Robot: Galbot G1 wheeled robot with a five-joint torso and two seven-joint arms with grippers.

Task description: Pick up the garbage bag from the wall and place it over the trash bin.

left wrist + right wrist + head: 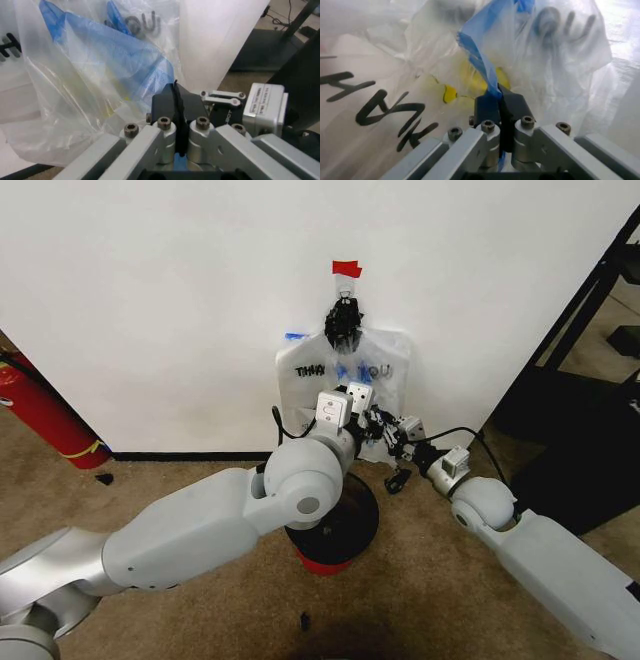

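At the far left of the head view we note a red fire extinguisher point(45, 420) standing against the wall point(150, 300), well apart from the work. Next comes the left arm, which reaches forward across the trash bin point(335, 535), a round black basket with a red base sitting on the carpet directly below the bag. The left gripper point(176, 108) is clenched on a blue fold of the garbage bag point(345, 380), its dark pads pressed together with the film caught between them. The bag hangs flat on the wall from a dark clip point(343, 320) under a strip of red tape point(347, 269), its long axis running vertically, print facing the room. Further right, the right gripper point(499, 107) is likewise closed on a blue strip of the same bag, near the yellow smiley point(480, 80). Both grippers hold the lower edge of the bag close together, the left slightly nearer the centre. In our judgement the deciding relation is vertical: the bag lies above and behind the grippers, the bin straight beneath them, so the film must come off its clip and travel downward.
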